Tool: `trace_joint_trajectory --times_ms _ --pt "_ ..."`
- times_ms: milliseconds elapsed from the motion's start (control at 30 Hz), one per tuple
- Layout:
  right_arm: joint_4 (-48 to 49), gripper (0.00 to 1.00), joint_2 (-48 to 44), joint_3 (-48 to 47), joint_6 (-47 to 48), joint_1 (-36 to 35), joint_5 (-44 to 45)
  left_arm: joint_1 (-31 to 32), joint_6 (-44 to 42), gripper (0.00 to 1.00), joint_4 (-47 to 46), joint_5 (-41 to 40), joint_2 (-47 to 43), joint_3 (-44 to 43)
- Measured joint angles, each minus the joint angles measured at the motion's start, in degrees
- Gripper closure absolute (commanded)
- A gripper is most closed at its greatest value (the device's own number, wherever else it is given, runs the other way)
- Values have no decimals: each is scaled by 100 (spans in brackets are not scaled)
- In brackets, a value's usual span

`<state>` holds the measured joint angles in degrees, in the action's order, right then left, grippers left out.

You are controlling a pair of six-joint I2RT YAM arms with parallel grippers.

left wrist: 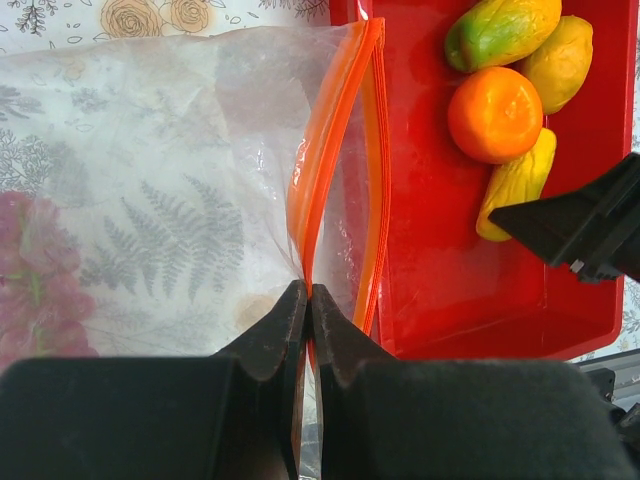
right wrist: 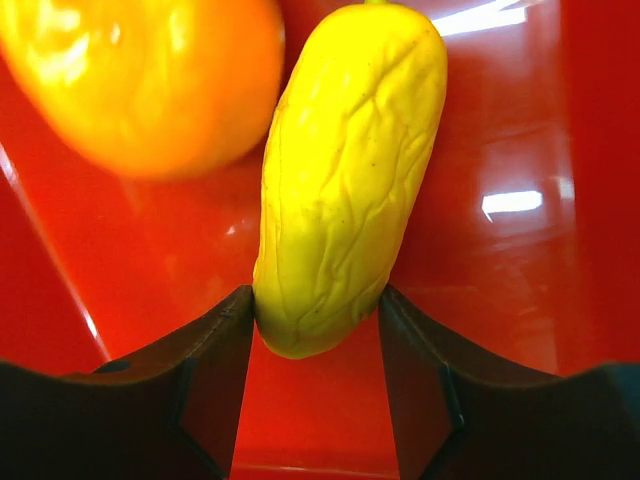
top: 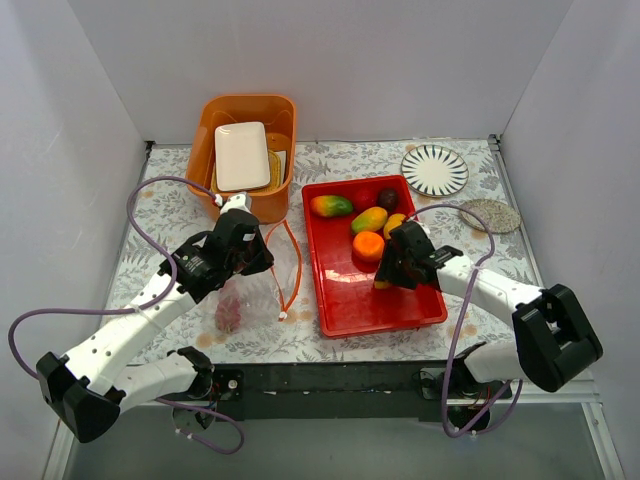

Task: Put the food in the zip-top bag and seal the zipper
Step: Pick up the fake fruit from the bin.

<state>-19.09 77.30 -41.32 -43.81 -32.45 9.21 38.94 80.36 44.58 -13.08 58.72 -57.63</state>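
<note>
**A:** From the top, how far along is it?

**B:** One grape bunch (top: 228, 312) lies in the zip-top bag (top: 255, 290), just below-left of the left gripper (top: 258, 258). Six fruits lie in the red tray (top: 350, 300) around the right gripper (top: 392, 275): two mangoes (top: 332, 206), one orange (top: 368, 245), one purple ball (top: 387, 197) and two yellow pieces (top: 395, 222). The bag is not yet sealed.

**A:** Left wrist?

**B:** The fingers (left wrist: 270, 340) are pinched fully together on the zipper (left wrist: 300, 210). The mouth gapes just ahead of them.

**A:** Right wrist?

**B:** The jaws stand half-wide astride one yellow piece (right wrist: 345, 180), with the orange beyond-left. I cannot tell whether they are squeezing it.
</note>
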Motion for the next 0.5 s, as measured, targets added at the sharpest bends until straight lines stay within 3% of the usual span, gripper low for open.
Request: trace_joint_trajectory --times_ms 300,500 --pt "415 38 -236 267 509 -778 -308 0 4 96 0 -4 -2 0" --pt "396 23 -203 273 820 -1141 -321 0 -2 96 15 -96 -24 0"
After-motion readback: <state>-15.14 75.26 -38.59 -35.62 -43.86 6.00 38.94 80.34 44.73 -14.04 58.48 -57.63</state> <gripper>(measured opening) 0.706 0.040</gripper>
